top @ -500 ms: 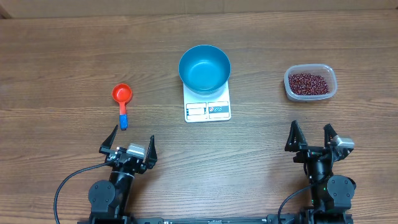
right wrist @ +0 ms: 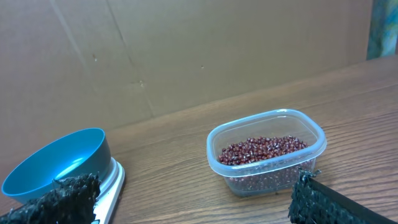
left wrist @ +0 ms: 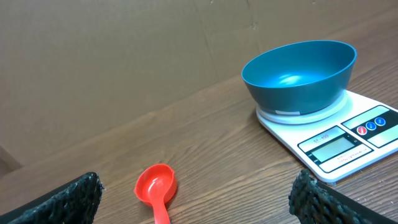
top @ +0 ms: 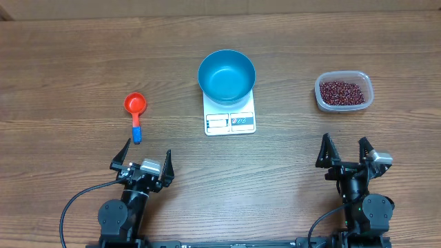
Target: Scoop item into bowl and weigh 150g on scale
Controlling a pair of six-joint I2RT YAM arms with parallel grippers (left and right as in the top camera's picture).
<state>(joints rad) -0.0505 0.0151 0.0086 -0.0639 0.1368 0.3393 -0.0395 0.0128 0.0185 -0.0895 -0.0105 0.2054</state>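
Note:
A bright blue bowl (top: 227,75) stands empty on the small white scale (top: 230,121) at the table's middle; both also show in the left wrist view, bowl (left wrist: 300,74) on scale (left wrist: 339,144). Dark red-brown beans (top: 342,91) fill a clear plastic tub (top: 344,105) at the right, beans (right wrist: 264,149) seen close in the right wrist view. A red scoop with a blue handle end (top: 135,111) lies at the left. My left gripper (top: 143,158) sits open near the front edge, below the scoop (left wrist: 156,185). My right gripper (top: 345,151) is open too, in front of the tub, holding nothing.
A brown cardboard wall (left wrist: 124,56) runs along the table's far edge. Black cables (top: 76,203) trail from the arm bases at the front. The blue bowl (right wrist: 56,165) shows at the right wrist view's left edge.

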